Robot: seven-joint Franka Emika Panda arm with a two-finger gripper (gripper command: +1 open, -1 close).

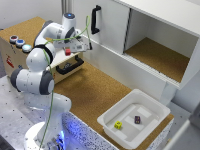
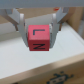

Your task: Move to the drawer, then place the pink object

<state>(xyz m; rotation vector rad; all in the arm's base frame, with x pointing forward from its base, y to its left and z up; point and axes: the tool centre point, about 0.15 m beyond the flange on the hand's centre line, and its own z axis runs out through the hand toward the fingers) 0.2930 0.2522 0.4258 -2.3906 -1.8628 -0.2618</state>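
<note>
White cabinet (image 1: 150,30) fills the upper right of the exterior frame, one door shut with a black handle, one bay open onto a cork floor. Cork-covered desk (image 1: 95,92) runs through the centre. Arm rises from the lower left and reaches toward the upper left. There, a wooden box (image 1: 15,52) with coloured round buttons on its cork top; its drawer (image 1: 67,62) with black bar handle appears pulled out toward the desk. White tray (image 1: 155,112) at lower right holds a yellow cube (image 1: 118,125) and a dark cube (image 1: 137,119), well apart from the action. Hand (image 1: 68,50) sits over the drawer, at upper left of centre. Wrist view: fingers (image 2: 20,22) clamped on either side of the pink block (image 2: 38,38), which carries dark letter markings; pale surface beneath, likely the drawer's inside. Judgement: the move to the drawer looks about finished; placing is the step in hand. Next move calls for a short lowering, then parting the fingers so the block settles inside the drawer rather than on its rim.
</note>
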